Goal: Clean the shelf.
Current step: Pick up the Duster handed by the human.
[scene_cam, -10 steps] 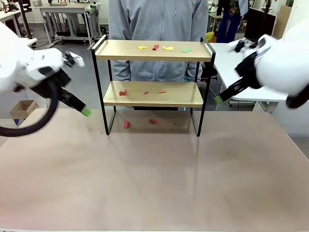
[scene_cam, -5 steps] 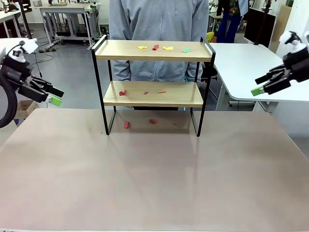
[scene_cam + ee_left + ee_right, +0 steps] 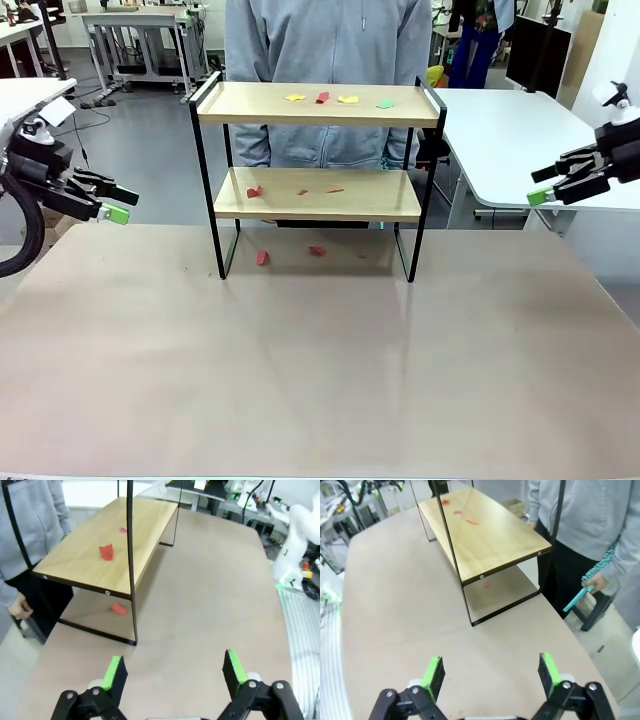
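The shelf point(image 3: 318, 110) stands at the table's far middle, with two light wood boards in a black frame. Yellow, red and green paper scraps point(image 3: 322, 98) lie on its top board. Red scraps point(image 3: 254, 191) lie on the lower board, and others point(image 3: 262, 257) on the table under it. My left gripper point(image 3: 122, 204) hovers open at the left edge, well clear of the shelf, and my right gripper point(image 3: 540, 186) hovers open at the right edge. The left gripper point(image 3: 174, 672) faces the lower board point(image 3: 107, 545); the right gripper point(image 3: 491, 672) faces the lower board point(image 3: 490, 537). Both are empty.
A person in a grey top point(image 3: 330, 40) stands right behind the shelf, one hand point(image 3: 597, 582) holding a teal tool point(image 3: 577, 598). A white table point(image 3: 510, 130) stands at the back right. The broad tabletop point(image 3: 320, 370) stretches in front of the shelf.
Both arms have drawn back outward from beside the shelf, the left one to the left edge and the right one to the right edge. Both grippers stay open.
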`<act>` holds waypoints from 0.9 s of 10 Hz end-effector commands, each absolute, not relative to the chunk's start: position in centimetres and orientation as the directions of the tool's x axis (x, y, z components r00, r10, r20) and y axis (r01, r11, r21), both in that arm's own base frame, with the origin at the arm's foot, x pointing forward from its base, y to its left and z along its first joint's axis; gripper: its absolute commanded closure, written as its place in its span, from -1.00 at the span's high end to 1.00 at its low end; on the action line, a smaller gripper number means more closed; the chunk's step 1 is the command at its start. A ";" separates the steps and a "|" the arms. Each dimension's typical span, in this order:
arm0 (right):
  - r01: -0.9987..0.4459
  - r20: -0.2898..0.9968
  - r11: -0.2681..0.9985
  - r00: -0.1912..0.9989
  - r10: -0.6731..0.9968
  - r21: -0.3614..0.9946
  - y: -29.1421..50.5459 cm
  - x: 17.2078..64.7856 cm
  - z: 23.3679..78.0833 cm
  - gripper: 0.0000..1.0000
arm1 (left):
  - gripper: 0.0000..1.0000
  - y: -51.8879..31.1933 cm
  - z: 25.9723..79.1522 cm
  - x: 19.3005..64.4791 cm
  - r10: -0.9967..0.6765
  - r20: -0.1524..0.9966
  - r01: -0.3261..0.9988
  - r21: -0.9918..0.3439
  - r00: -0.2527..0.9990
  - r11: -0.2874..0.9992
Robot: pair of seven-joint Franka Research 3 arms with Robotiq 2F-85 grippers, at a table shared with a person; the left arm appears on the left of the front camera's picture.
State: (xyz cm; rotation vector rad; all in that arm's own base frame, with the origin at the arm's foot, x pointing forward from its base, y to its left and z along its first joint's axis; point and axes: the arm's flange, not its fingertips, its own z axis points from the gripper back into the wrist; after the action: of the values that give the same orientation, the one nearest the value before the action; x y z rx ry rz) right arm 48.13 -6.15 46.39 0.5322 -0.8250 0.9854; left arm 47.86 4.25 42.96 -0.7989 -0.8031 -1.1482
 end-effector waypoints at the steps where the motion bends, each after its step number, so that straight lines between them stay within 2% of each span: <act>1: -0.883 0.812 0.468 0.286 0.509 0.018 -5.9 47.6 47.4 1.00 | 1.00 4.0 43.6 47.1 -0.464 0.858 0.965 -0.125 0.222 0.229; 4: -0.886 0.801 0.464 0.285 0.527 0.010 -5.7 47.9 47.3 1.00 | 1.00 4.2 43.7 47.6 -0.460 0.864 0.969 -0.114 0.206 0.219; 5: -0.896 0.850 0.443 0.263 0.457 0.039 -8.5 50.5 46.7 1.00 | 1.00 5.9 42.9 49.7 -0.386 0.893 0.957 -0.140 0.232 0.253; 6: -0.918 0.883 0.392 0.234 0.407 0.063 -10.4 51.7 45.8 1.00 | 1.00 7.8 41.9 51.8 -0.290 0.938 0.963 -0.119 0.189 0.242; 9: -0.930 0.953 0.364 0.155 0.260 0.052 -15.4 56.2 42.3 1.00 | 1.00 10.2 38.3 56.1 -0.144 0.986 0.974 -0.055 0.088 0.218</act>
State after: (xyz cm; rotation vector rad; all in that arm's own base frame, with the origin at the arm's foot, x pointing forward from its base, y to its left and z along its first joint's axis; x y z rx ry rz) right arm 53.42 -14.01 43.55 0.7203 -1.0159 0.9655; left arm 54.32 9.70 39.19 -0.9286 -1.0694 -1.0314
